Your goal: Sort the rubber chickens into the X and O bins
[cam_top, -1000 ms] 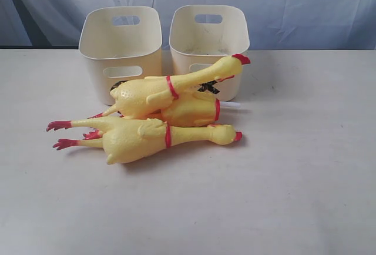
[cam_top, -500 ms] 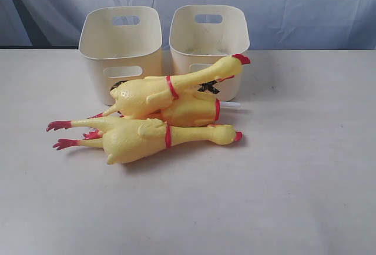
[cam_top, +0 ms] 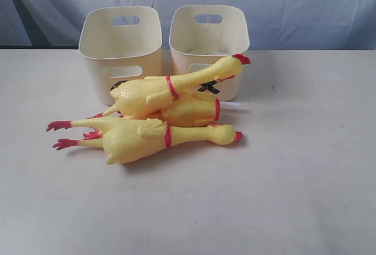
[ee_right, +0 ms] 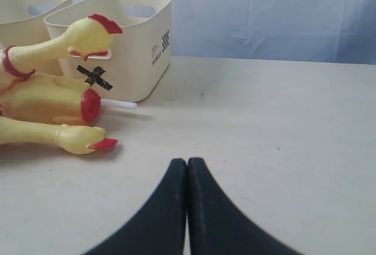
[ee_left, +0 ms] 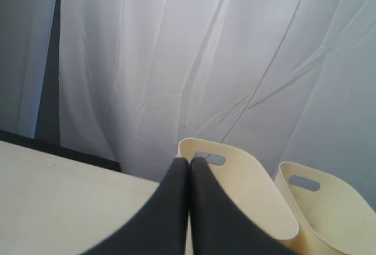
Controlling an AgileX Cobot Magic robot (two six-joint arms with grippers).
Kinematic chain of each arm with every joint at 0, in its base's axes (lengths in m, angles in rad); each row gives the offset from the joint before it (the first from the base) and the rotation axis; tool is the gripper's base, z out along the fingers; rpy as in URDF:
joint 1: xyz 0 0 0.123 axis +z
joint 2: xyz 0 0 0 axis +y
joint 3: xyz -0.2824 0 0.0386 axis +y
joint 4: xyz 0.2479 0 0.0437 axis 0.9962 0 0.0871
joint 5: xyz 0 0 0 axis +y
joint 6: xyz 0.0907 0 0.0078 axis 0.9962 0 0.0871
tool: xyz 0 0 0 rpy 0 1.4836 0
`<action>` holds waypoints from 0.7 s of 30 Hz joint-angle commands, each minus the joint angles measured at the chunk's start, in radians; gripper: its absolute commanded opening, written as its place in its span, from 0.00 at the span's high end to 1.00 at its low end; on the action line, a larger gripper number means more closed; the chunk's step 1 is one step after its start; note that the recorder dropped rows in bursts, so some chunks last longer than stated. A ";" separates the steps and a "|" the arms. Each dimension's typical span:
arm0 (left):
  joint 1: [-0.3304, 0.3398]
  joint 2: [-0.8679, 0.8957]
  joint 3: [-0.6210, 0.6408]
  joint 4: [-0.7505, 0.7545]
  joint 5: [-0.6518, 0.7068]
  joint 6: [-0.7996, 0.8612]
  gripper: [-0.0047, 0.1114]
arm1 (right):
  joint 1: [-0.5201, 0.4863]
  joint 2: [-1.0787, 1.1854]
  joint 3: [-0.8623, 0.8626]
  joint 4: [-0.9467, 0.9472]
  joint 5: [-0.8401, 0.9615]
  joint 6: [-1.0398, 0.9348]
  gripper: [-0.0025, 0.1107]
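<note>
Chickens (cam_top: 176, 113), three yellow rubber toys with red feet and neck bands, two of them long with red combs, lie piled on the pale worktop (cam_top: 294, 178) just in front of two cream plastic tubs. The topmost one's head rises before the right-hand tub (cam_top: 205, 37), which bears a black X (ee_right: 94, 77). The left tub (cam_top: 120, 49) has its mark partly hidden behind the pile. My left end effector (ee_left: 189, 167) and right end effector (ee_right: 187, 164) are both clenched, empty, apart from the toys.
</note>
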 commanded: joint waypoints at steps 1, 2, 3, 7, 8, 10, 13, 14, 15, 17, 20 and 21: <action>-0.007 0.003 -0.006 0.004 -0.078 -0.037 0.96 | 0.003 -0.005 0.002 -0.002 -0.009 -0.004 0.99; -0.007 0.003 -0.006 0.004 -0.078 -0.047 0.96 | 0.003 -0.005 0.002 -0.002 -0.009 -0.004 0.99; -0.007 0.003 -0.006 0.004 -0.065 -0.047 0.96 | 0.003 -0.005 0.002 -0.002 -0.009 -0.004 0.99; -0.007 0.003 -0.013 0.114 0.037 -0.050 0.96 | 0.003 -0.005 0.002 -0.002 -0.009 -0.004 0.99; -0.007 0.003 -0.014 0.162 0.063 -0.050 0.96 | 0.003 -0.005 0.002 -0.002 -0.009 -0.004 0.99; -0.007 0.003 -0.017 0.237 0.107 -0.050 0.96 | 0.003 -0.005 0.002 -0.002 -0.009 -0.004 0.99; -0.007 0.003 -0.017 0.295 0.131 -0.050 0.96 | 0.003 -0.005 0.002 -0.002 -0.009 -0.004 0.99; -0.007 0.003 -0.017 0.295 0.127 -0.050 0.96 | 0.003 -0.005 0.002 -0.002 -0.009 -0.004 0.99; -0.011 0.003 -0.019 0.295 0.126 -0.050 0.96 | 0.003 -0.005 0.002 -0.002 -0.009 -0.004 0.99; -0.037 0.003 -0.024 0.320 0.124 -0.050 0.96 | 0.003 -0.005 0.002 -0.002 -0.009 -0.004 0.99; -0.105 0.003 -0.046 0.385 0.124 -0.050 0.96 | 0.003 -0.005 0.002 -0.002 -0.009 -0.004 0.99; -0.136 0.003 -0.058 0.404 0.126 -0.050 0.96 | 0.003 -0.005 0.002 -0.002 -0.009 -0.004 0.99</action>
